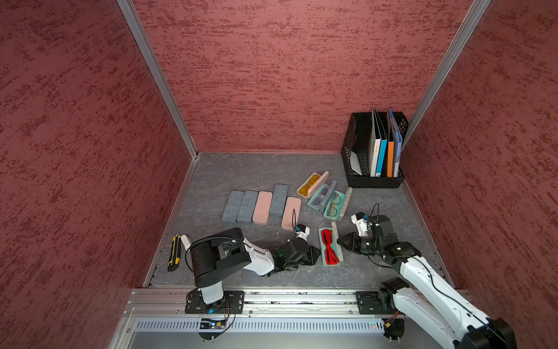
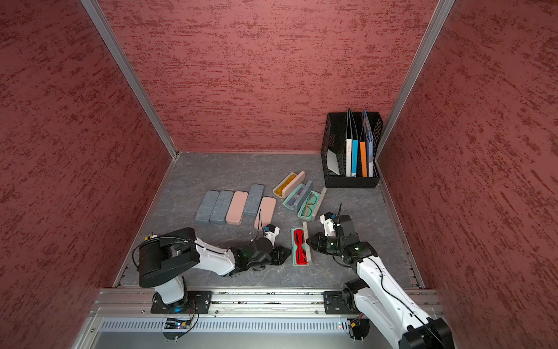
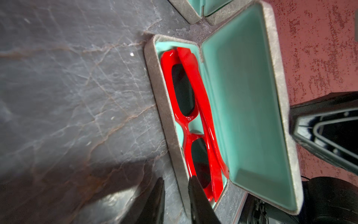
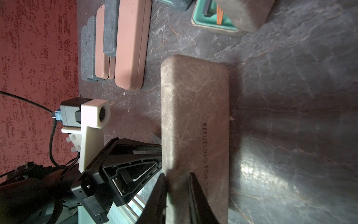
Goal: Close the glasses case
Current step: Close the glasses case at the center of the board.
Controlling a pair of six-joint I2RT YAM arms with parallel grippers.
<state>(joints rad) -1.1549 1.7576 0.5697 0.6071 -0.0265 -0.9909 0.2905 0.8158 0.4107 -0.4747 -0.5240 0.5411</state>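
glasses case (image 1: 321, 241): open, long axis near-to-far tabletop (image 1: 241, 169) edge, lid (image 4: 193, 116) upright toward right edge | left gripper (image 3: 177, 180): grips case wall | right gripper (image 4: 177, 174): pinching lid

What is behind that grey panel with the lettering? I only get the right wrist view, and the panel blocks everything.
Observer: It is the raised lid of an open glasses case. The left wrist view shows red sunglasses lying in its mint-lined bottom half.
Operator: And the black claw poking out behind the panel, what is it doing?
Observer: That is the left gripper. In the left wrist view it appears to pinch the case's front wall, one finger outside and one inside beside the sunglasses.
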